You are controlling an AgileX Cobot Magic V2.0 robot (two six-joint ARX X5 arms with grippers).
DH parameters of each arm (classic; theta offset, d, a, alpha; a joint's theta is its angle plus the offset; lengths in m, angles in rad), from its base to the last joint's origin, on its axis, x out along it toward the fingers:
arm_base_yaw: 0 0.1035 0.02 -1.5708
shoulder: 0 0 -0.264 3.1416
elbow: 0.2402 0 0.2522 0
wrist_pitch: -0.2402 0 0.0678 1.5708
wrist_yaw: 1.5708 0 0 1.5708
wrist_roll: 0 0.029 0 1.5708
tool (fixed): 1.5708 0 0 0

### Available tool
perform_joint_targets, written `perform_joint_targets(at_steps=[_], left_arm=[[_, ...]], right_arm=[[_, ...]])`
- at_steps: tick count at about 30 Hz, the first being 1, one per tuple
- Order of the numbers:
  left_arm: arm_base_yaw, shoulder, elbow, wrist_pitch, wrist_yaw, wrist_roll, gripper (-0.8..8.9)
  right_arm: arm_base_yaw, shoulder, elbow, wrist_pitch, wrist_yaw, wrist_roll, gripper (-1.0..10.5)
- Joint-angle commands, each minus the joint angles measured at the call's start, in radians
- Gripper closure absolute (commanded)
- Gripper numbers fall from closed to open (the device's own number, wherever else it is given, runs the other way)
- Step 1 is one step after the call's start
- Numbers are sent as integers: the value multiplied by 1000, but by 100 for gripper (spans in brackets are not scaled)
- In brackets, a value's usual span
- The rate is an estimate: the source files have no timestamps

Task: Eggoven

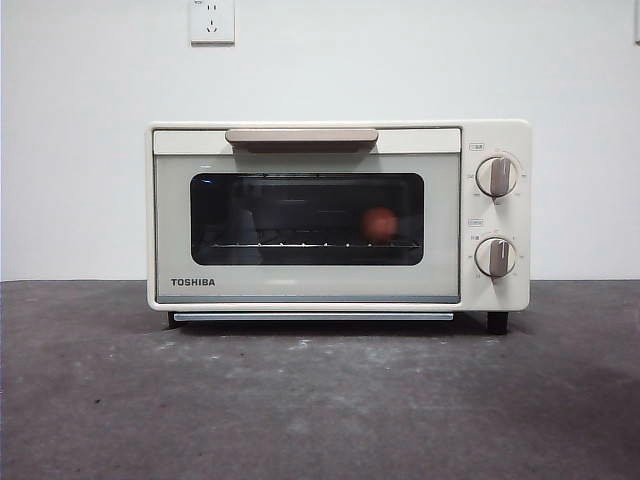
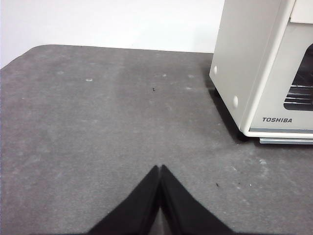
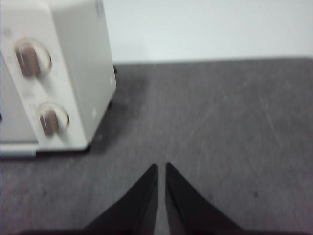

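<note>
The egg (image 1: 379, 224) rests on the rack inside the closed toaster oven (image 1: 338, 215), visible through the window's right half. The left pincer (image 2: 160, 169) and right pincer (image 3: 161, 166) are closed and empty above the table (image 1: 320, 400).

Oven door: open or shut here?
Shut. The oven door sits flush, its handle up top, and the egg shows through the glass on the rack.

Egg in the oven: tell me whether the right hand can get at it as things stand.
Probably not. The egg sits on the rack behind the oven's closed glass door, and the right hand waits shut beside the oven, over bare table.
</note>
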Motion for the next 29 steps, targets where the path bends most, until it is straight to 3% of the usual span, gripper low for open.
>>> perform_joint_targets(at_steps=[1, 29], left_arm=[[1, -2, -28, -4, -1, -6, 806], [1, -2, -28, -3, 0, -6, 806]], right_arm=[[-2, -1, -6, -26, 1, 10, 943], [-2, -1, -6, -5, 8, 10, 943]])
